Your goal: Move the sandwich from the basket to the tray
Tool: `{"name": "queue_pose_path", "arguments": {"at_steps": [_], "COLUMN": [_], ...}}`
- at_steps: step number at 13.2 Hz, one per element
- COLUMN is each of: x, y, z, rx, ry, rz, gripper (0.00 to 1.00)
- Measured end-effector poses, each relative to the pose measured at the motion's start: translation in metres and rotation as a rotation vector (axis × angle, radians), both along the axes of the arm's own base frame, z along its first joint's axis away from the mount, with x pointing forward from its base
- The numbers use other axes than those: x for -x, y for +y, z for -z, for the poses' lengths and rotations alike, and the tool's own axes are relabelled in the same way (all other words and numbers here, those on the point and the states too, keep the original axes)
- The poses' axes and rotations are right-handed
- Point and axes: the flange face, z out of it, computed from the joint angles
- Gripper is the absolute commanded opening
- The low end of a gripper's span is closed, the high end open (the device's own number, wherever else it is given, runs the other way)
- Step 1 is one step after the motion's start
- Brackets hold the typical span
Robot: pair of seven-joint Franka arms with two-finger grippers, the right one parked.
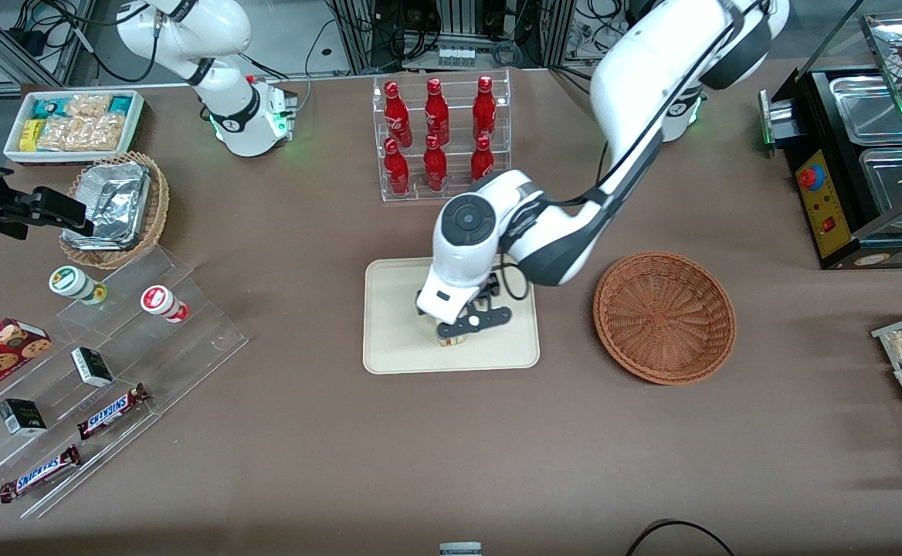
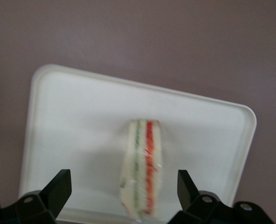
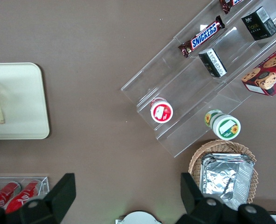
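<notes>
Directly under the hand (image 2: 124, 196), the sandwich (image 2: 141, 170) rests on the tray (image 2: 77, 116); fingers (image 2: 58, 186) spread wide, gripping nothing. Lift straight up to avoid tipping it; basket (image 1: 664, 316) sits empty.

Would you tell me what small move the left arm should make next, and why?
Probably lift the gripper straight up. Its fingers stand open and apart from the sandwich, which already rests on the tray; the basket is empty.
</notes>
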Motion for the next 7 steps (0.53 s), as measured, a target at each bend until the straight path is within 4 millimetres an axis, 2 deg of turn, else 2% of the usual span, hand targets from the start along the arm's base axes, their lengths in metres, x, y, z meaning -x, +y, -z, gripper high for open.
{"name": "queue_pose_path", "arguments": {"at_steps": [2, 7], "x": [-0.024, -0.083], "y": [0.041, 0.167], "z": [-0.020, -0.039], "rx": [-0.042, -0.111], "ry": [-0.002, 0.060], "rz": [0.107, 0.120], "gripper": [1.00, 1.00]}}
